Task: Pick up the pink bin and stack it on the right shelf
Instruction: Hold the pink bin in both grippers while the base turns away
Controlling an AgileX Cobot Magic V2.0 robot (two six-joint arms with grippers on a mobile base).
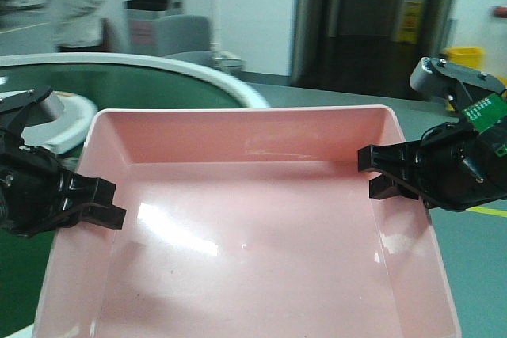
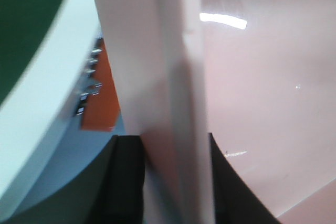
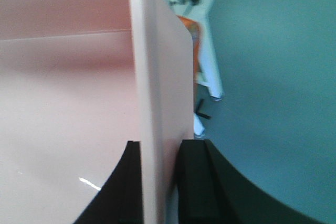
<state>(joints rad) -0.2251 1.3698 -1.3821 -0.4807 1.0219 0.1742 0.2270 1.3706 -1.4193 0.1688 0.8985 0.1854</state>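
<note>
I have the pink bin [image 1: 245, 136] gripped from both sides, one claw on each side wall. It fills the lower part of the front view, open side up, with its long axis running left to right.

The left claw [image 1: 107, 202] pinches the left wall a little nearer to me than the middle. My left wrist camera shows one black finger [image 2: 126, 182] outside the wall and the other inside, both pressed against the plastic [image 2: 173, 103].

The right claw [image 1: 371, 173] pinches the right wall near the far right corner. On the right wrist camera its black fingers [image 3: 194, 177] press on both faces of the wall [image 3: 157, 77].

The bin sits square, with its far edge about level from left to right. Its underside is hidden from me, so I cannot tell whether it rests on anything.

Beyond its far left corner lies a green bench [image 1: 135, 89] with a curved white rim, which also runs under the left claw. The left wrist view shows that rim and something orange [image 2: 100, 98] below the bin's left wall.

The grey-green floor [image 3: 273, 77] lies beneath the right wall, and a yellow line [image 1: 491, 211] shows beside the right arm.

Far back are a blurred person in a white coat [image 1: 79, 1] and a yellow container [image 1: 463, 57].
</note>
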